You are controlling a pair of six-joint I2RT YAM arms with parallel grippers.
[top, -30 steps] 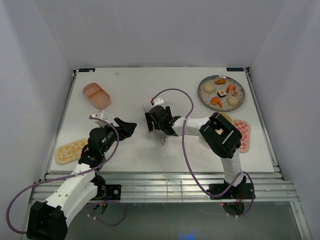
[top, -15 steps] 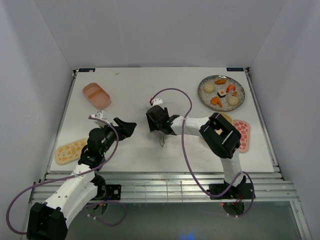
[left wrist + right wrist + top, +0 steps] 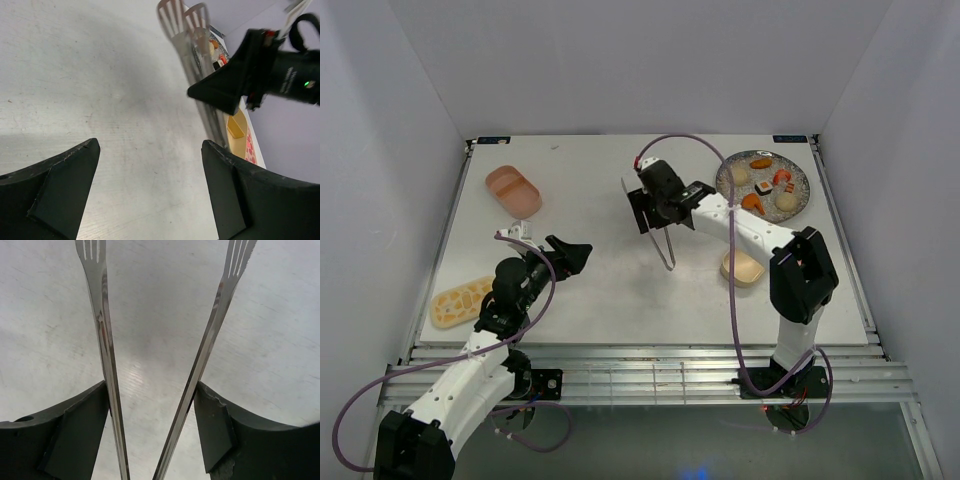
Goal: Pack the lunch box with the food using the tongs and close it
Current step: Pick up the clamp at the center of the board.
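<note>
1. White counter (image 3: 620,290), boxed in by pale walls, carries everything.
2. Packing looks unstarted: the food (image 3: 761,187) sits on the grey plate (image 3: 724,178). The pink tray (image 3: 513,190) and tan tray (image 3: 744,267) lie empty and well apart, and the tan-yellow lid (image 3: 460,300) is off.
3. The right end effector (image 3: 657,212) grips the tongs (image 3: 663,243) mid-counter. The left end effector (image 3: 572,252) gapes wide, empty.

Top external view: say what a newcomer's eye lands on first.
The right gripper holds the silvery tongs over mid-table, tips toward the far edge. Toward the far right sits the grey speckled plate loaded with sushi pieces; the left gripper hangs open and empty.
</note>
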